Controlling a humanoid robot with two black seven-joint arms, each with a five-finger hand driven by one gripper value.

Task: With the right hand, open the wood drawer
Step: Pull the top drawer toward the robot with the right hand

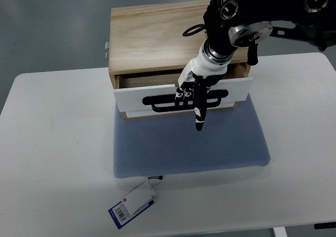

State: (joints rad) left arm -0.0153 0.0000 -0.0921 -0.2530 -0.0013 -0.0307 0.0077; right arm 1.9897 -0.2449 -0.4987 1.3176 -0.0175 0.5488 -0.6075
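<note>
Centrally, toward twelve o'clock on the white tabletop [52, 142], sits a pale wood drawer box [157, 34], its back half off a blue mesh cushion [189, 142]. Its drawer [236, 90] has a white front with a black bar handle [163, 101] and stands pulled partway out toward six o'clock. The right robot hand [195, 98], entering from two o'clock, has fingers [199, 116] curled over the handle, its jaws wide open. A tag [134, 205] lies at seven o'clock.

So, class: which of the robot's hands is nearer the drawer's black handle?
Right. The right hand reaches down over the white drawer front, its fingers hooked at the black handle. The left hand is not in view.
</note>
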